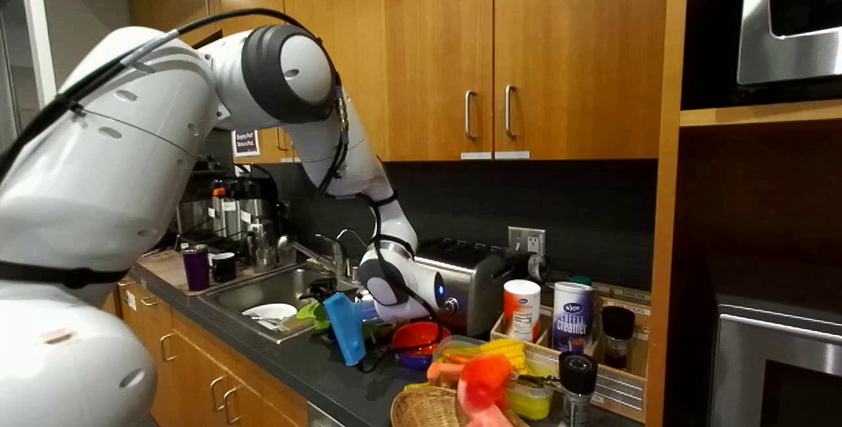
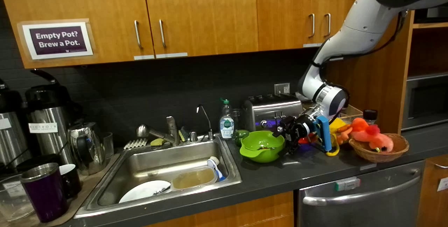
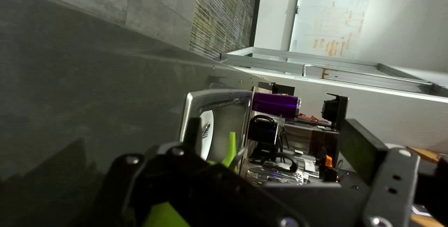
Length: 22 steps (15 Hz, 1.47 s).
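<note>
My gripper [image 2: 281, 132] is black and sits low over the dark counter at the right edge of a green bowl [image 2: 259, 150]. In the wrist view, the two fingers of the gripper [image 3: 280, 139] stand wide apart with nothing between them. The green bowl's spout [image 3: 230, 151] shows behind the lower finger there. Whether that finger touches the bowl, I cannot tell. Small dark and red items lie inside the bowl. A red bowl [image 1: 421, 335] rests in a blue bowl [image 1: 414, 360] under the wrist. The gripper [image 1: 321, 292] is partly hidden behind a blue wrist part [image 1: 345, 329].
A steel sink [image 2: 232, 165] holds a white plate [image 2: 143, 190], a clear tub and a brush. A toaster [image 2: 273, 110] and soap bottle [image 2: 226, 123] stand behind. A wicker basket [image 2: 371, 155] holds a pink plush [image 2: 371, 136]. Canisters [image 1: 572, 322] and toy vegetables stand nearby. Cabinets hang above.
</note>
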Each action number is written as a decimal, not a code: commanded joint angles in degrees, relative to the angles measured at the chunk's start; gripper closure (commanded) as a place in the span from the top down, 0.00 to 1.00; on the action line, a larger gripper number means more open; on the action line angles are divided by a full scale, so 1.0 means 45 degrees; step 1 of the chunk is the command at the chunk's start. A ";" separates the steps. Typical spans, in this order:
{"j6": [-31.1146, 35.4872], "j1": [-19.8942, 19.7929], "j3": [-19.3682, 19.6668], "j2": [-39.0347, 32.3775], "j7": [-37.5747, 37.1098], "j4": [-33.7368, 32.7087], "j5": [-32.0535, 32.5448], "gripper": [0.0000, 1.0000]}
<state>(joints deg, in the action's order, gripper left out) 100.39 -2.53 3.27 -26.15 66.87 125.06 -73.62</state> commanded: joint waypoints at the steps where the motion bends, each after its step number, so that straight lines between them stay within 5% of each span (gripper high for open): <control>1: -0.0224 -0.0102 -0.0118 -0.0152 -0.0272 -0.0225 -0.0201 1.00; 22: -0.0611 -0.0103 -0.0191 -0.0629 -0.0222 -0.0610 -0.0691 1.00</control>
<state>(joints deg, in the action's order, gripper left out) 98.57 -2.54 2.75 -28.58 66.37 122.68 -75.70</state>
